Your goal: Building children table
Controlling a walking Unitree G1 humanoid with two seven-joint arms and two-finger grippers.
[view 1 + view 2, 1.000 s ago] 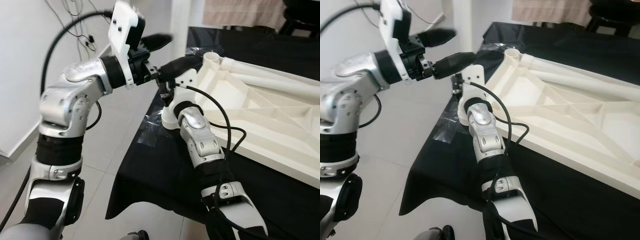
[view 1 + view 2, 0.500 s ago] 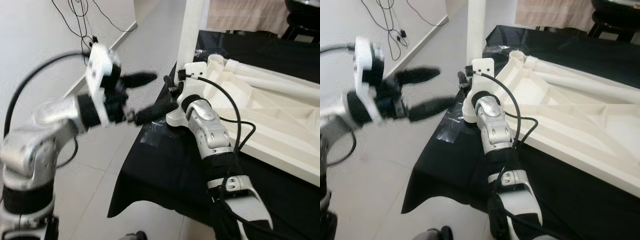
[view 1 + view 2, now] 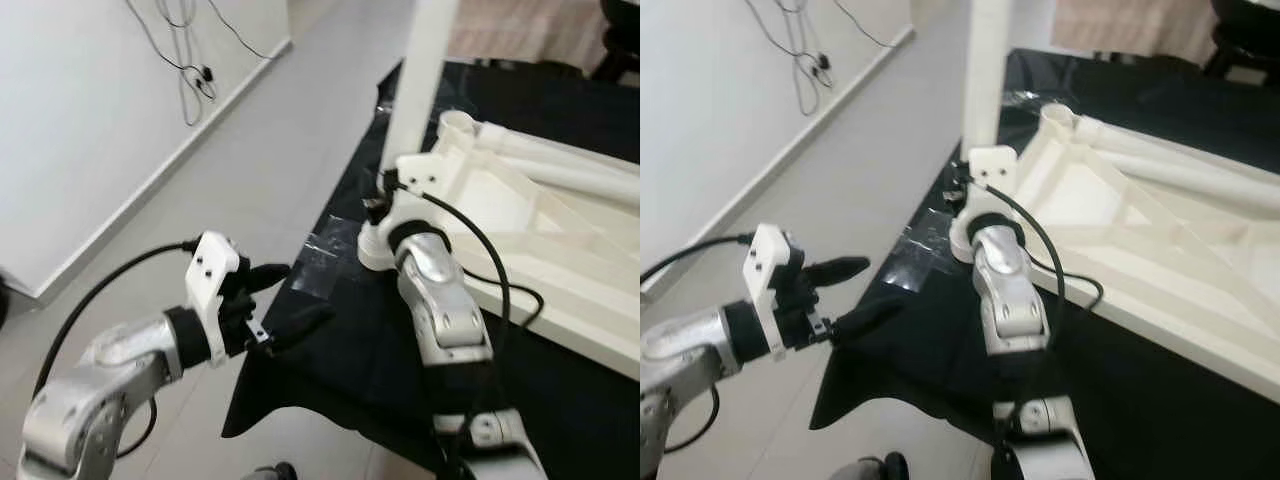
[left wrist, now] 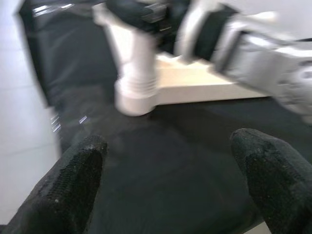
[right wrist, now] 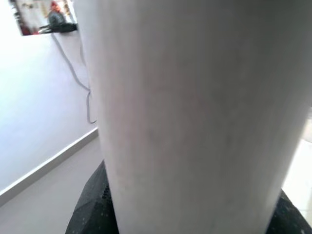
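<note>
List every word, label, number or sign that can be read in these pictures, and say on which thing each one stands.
None can be read.
The white table leg, the upturned tabletop and the black cloth carry no print.
The left hand and right hand show no lettering.
A small picture on the wall is too blurred to tell.

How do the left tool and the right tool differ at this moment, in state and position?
The left tool is open and holds nothing; the right tool is shut on the white table leg, which stands upright. The left tool is off the edge of the black cloth; the right tool is beside the overturned tabletop. Both have black fingers.
</note>
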